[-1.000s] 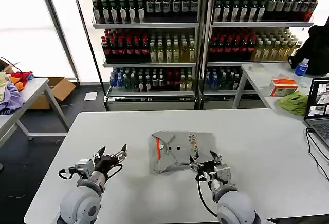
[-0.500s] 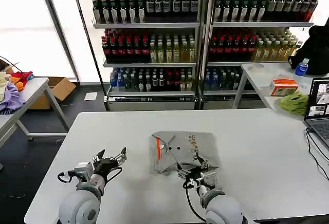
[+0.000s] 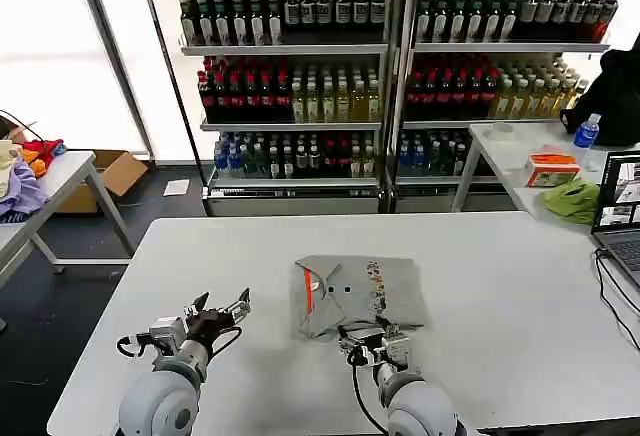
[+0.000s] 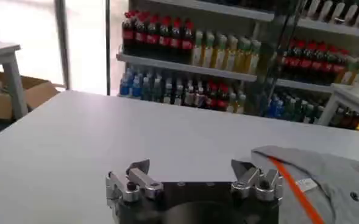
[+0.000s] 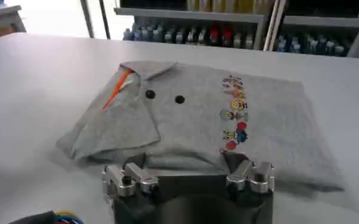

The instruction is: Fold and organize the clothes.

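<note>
Grey cotton, already folded into a rough rectangle, lies near the middle of a white tabletop (image 3: 520, 286) as a two-armed robot works on tidying clothes. Going left to right: the left gripper (image 3: 222, 311) hovers with its fingers spread above bare tabletop toward the near left edge, well apart from the shirt (image 3: 355, 291); the right gripper (image 3: 367, 340) sits at the shirt's near edge, fingers likewise spread and holding nothing. From the right wrist camera the shirt (image 5: 197, 119) shows an orange neck stripe, two dark buttons and a column of small coloured figures, with one flap folded loosely over the front. The risk, judged from this, lies in that loose fold: a gripper closing on only the top layer, or dragging along the near edge, could pull the flap open and undo the fold, or push the whole bundle across the smooth surface instead of lifting it. Behind the tabletop stand tall shelves (image 3: 300, 76) packed with drink bottles in front of bright windows; a side table with coloured garments (image 3: 25, 171) stands at far left, a cardboard box (image 3: 115, 171) on the floor, and another table at right carries a green cloth (image 3: 572, 199), a water bottle (image 3: 586, 134) and a laptop (image 3: 620, 211).
</note>
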Robot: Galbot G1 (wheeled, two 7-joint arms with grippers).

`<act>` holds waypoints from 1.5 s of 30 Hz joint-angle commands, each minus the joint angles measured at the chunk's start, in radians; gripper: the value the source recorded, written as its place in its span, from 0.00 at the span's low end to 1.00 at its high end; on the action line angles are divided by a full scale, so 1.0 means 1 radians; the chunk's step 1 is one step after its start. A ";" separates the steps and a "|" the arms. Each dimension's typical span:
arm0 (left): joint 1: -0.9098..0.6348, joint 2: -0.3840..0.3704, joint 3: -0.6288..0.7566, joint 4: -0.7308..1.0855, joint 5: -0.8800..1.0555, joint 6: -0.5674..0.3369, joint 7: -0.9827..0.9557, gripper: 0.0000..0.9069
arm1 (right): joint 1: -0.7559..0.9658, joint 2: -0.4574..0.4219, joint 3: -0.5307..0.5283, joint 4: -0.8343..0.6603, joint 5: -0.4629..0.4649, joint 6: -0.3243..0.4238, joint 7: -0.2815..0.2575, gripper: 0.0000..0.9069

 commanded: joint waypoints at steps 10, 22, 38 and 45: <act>0.001 0.003 -0.006 -0.015 0.061 -0.030 0.009 1.00 | -0.052 -0.071 0.223 0.255 -0.009 0.005 -0.025 1.00; 0.079 -0.022 -0.064 -0.072 0.213 -0.132 0.058 1.00 | -0.230 -0.041 0.532 0.245 -0.136 0.008 -0.087 1.00; 0.066 -0.022 -0.077 -0.058 0.260 -0.135 0.094 1.00 | -0.289 0.035 0.636 0.222 -0.195 0.028 -0.095 1.00; 0.061 -0.020 -0.073 -0.051 0.253 -0.132 0.090 1.00 | -0.297 0.036 0.639 0.225 -0.197 0.025 -0.093 1.00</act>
